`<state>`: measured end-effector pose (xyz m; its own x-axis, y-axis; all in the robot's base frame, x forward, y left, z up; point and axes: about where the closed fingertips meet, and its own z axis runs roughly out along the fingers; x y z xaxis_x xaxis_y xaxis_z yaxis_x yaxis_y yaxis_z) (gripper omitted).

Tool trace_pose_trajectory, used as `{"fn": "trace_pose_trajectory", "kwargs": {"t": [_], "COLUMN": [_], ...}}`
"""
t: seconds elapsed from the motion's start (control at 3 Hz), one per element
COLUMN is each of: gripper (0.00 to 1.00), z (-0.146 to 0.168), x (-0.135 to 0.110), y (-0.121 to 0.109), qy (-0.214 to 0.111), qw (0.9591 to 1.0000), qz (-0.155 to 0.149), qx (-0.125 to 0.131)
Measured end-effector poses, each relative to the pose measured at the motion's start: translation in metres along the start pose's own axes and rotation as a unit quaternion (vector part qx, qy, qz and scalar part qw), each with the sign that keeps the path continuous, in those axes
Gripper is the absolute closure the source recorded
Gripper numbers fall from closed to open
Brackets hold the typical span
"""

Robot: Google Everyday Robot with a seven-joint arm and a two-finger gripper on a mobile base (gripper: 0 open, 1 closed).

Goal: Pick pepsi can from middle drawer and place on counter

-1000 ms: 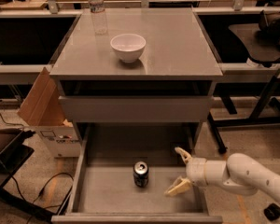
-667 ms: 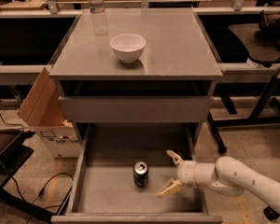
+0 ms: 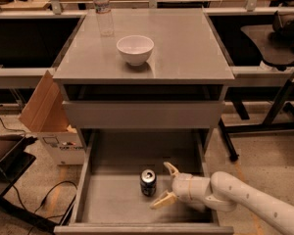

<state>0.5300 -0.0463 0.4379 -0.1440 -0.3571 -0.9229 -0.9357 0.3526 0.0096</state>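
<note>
The pepsi can (image 3: 148,182) stands upright on the floor of the open middle drawer (image 3: 108,202), near its centre. My gripper (image 3: 162,185) is inside the drawer just to the right of the can, open, with one finger behind the can's right side and the other in front. It does not touch the can. The white arm comes in from the lower right. The counter (image 3: 186,48) is the glossy grey cabinet top above.
A white bowl (image 3: 134,49) and a clear water bottle (image 3: 103,11) stand on the counter. A drawer with a plain grey front (image 3: 142,114) sits above the open one. A cardboard box (image 3: 51,124) stands at the left, a chair base (image 3: 264,126) at the right.
My gripper has moved left across the drawer toward the can, from well to its right to right beside it. The can has not moved.
</note>
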Motion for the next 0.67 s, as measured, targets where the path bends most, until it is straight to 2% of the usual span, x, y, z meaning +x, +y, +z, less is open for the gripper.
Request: {"fn": "trace_pose_trajectory", "kwargs": {"t": [0.33, 0.67], "gripper": [0.00, 0.00], "z": [0.019, 0.032], "x": [-0.006, -0.013], "y": [0.000, 0.000], "qy": [-0.022, -0.034], "qw": [0.9996, 0.9991], "qz": [0.008, 0.009], "qx": [0.017, 0.023]}}
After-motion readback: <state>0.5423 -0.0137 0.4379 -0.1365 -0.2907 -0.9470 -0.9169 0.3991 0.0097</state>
